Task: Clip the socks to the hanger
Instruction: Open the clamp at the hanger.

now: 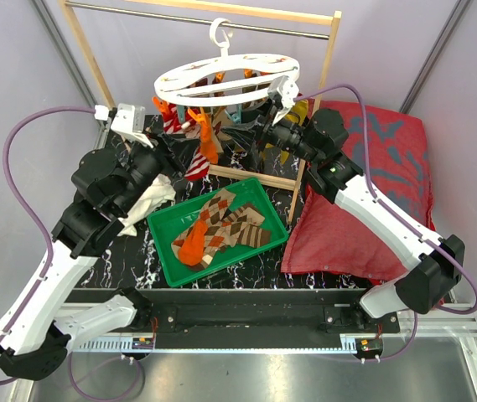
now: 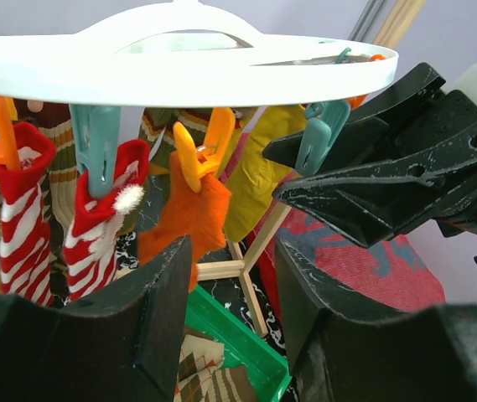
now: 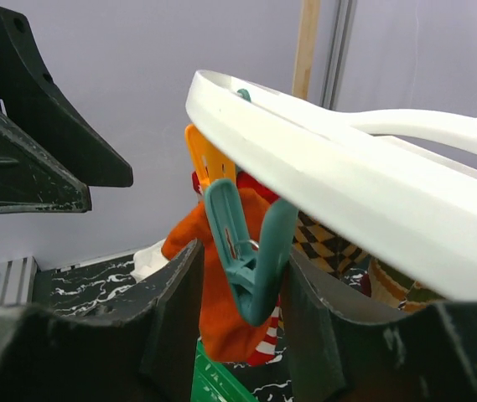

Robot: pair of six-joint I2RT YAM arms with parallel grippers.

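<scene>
The white ring hanger [image 1: 225,79] hangs from the rack rod, with several socks clipped on it. In the left wrist view, two red-and-white striped socks [image 2: 20,218], an orange sock [image 2: 189,209] and an olive-yellow sock [image 2: 259,176] hang from its clips. Argyle, orange and brown striped socks [image 1: 221,226] lie in the green tray [image 1: 164,251]. My left gripper [image 1: 175,155] [image 2: 234,310] is open and empty, beside the hanging orange sock. My right gripper [image 1: 259,126] [image 3: 242,327] is open, with its fingers on either side of an empty teal clip [image 3: 251,251] under the ring [image 3: 347,184].
The wooden rack frame [image 1: 330,50] stands around the hanger, and its lower bar [image 2: 221,270] is close under the socks. A white cloth [image 1: 150,197] lies left of the tray. A big red cushion [image 1: 372,193] fills the right side. The two grippers face each other closely.
</scene>
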